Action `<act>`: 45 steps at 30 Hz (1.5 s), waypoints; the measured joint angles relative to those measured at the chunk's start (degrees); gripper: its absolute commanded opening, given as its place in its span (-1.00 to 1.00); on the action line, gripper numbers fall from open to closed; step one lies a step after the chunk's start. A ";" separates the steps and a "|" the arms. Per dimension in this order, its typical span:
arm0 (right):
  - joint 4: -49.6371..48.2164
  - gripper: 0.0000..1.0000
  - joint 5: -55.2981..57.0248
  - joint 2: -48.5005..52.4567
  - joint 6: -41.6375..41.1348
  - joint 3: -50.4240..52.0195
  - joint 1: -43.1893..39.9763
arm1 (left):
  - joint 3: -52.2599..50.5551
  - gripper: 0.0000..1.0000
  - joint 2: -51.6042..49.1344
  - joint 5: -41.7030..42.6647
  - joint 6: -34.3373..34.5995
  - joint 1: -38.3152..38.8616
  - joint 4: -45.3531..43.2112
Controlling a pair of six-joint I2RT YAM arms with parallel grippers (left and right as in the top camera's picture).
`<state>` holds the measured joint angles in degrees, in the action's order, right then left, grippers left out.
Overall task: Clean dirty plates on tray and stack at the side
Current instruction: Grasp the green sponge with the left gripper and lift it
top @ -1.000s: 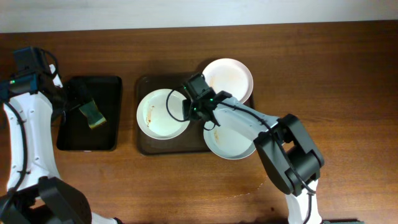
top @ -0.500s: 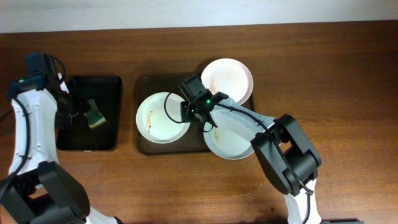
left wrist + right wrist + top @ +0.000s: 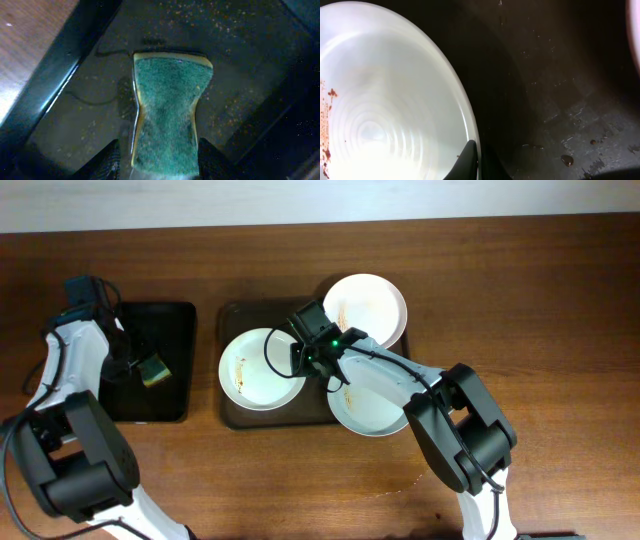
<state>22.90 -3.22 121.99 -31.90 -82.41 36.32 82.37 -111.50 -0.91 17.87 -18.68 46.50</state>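
Note:
Three white plates lie on the dark brown tray (image 3: 232, 412): a left plate (image 3: 255, 370) with brown smears, a back right plate (image 3: 368, 305) and a front right plate (image 3: 378, 408). My right gripper (image 3: 303, 362) is shut on the left plate's right rim. In the right wrist view this gripper (image 3: 479, 162) pinches the rim of the plate (image 3: 385, 100), one finger inside and one on the tray (image 3: 560, 90) side. My left gripper (image 3: 162, 167) is part open above a green sponge (image 3: 170, 105).
The sponge (image 3: 153, 368) sits over a smaller black tray (image 3: 170, 395) left of the brown tray, with my left gripper (image 3: 140, 365) coming down above it. Brown drops dot the tray floor (image 3: 566, 160). Wooden table (image 3: 540, 300) spreads to the right.
My left arm has swung in over the black tray and its jaws have partly closed above the sponge. My right gripper has closed on the left plate's rim.

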 measured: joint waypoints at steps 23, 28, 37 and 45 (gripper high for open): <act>0.00 -0.92 -2.27 0.00 0.00 0.00 -0.94 | 1.18 -0.97 -6.01 1.42 0.04 0.00 -0.76; 0.28 -0.92 -4.17 0.02 -0.02 0.00 -2.36 | 3.80 0.12 -6.14 1.97 -0.81 0.00 3.93; 0.46 -0.91 -4.83 0.02 0.00 0.00 -2.60 | 5.18 -0.46 -10.67 1.51 -1.07 0.00 3.52; 0.44 -0.91 -4.85 0.02 0.04 0.00 -2.60 | 5.66 -0.98 -11.04 1.55 -1.33 0.00 4.59</act>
<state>23.33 -8.08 122.02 -31.86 -82.41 33.71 88.03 -122.54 0.64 16.53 -18.68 51.09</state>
